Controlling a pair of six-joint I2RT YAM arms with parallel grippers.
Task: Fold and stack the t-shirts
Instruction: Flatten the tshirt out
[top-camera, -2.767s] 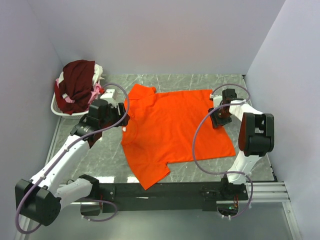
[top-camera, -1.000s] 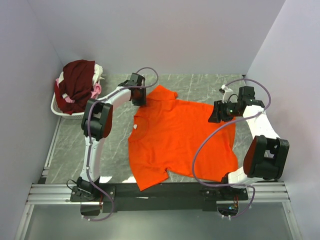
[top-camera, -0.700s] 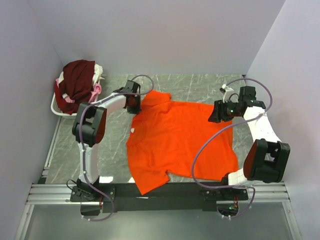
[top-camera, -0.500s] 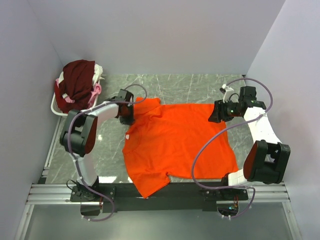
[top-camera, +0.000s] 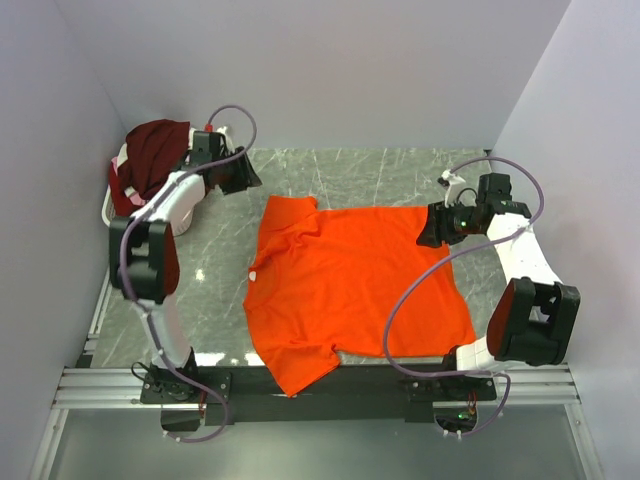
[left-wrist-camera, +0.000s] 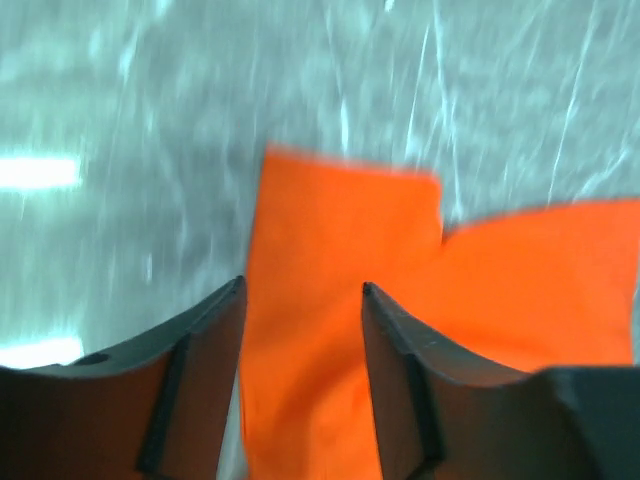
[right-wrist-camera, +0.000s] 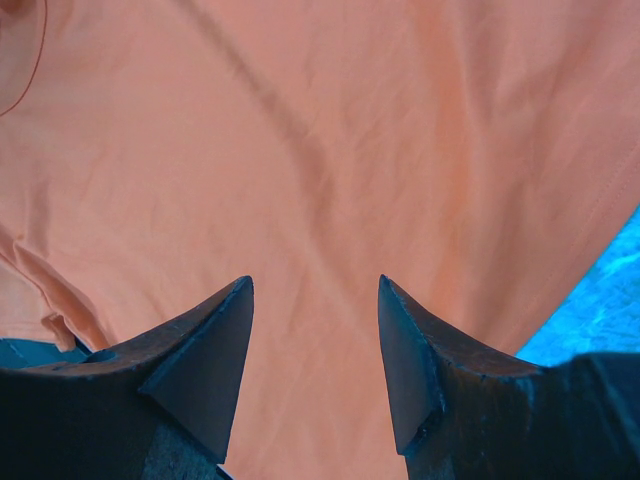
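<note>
Left gripper (left-wrist-camera: 303, 290) is wide open with nothing in it, hanging over bare table (top-camera: 400, 170) just past the far left sleeve of the orange t-shirt (top-camera: 350, 280). The wrist view is blurry, but you can see that sleeve below, through the gap between the 2 fingers. Right gripper (right-wrist-camera: 315, 285) is spread open too, sitting well above the shirt's far right corner by the hem. Its wrist view shows nothing but orange cloth under the fingers, and nothing is pinched. The tips don't touch the fabric.

The shirt itself lies spread out flat and sideways in the middle, collar to the left, hem to the right, a few soft wrinkles. Well off its far left corner sits the basket (top-camera: 112, 210) with a maroon shirt (top-camera: 150, 150) heaped on top. What's under it is hard to make out.

My take on handling: thin, light, floppy cotton with no stiffness at all, so it'll sag and drag wherever it isn't held. I'd pinch right at the edges, 1 gripper on a shoulder or sleeve seam and the other on the matching hem corner, and lift both together so the fold lands straight.
</note>
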